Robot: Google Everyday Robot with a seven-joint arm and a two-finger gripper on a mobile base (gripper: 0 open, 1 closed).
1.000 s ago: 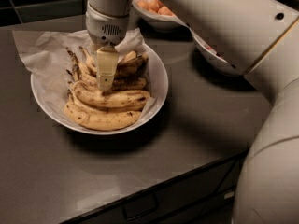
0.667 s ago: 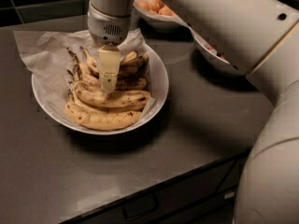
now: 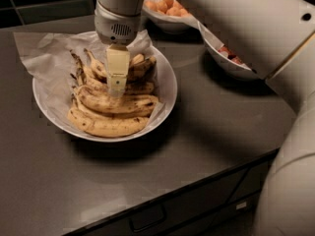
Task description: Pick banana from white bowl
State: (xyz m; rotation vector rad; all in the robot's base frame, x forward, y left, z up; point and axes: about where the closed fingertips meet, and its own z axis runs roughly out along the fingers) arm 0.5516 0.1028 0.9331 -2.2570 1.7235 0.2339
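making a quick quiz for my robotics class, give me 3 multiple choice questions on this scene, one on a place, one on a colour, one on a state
1. Where is the claw?
A) over the bananas in the wide white bowl
B) down on the floor
C) inside a cupboard

2. What colour is the round fruit in the bowl at the back?
A) green
B) orange
C) purple

3. What state are the bananas in?
A) peeled and sliced
B) whole, yellow with brown blotches
C) green and unripe

Answers:
1 A, the claw points down at a tilt into the banana pile.
2 B, the small round pieces are plainly orange.
3 B, the skins are on and spotted brown.
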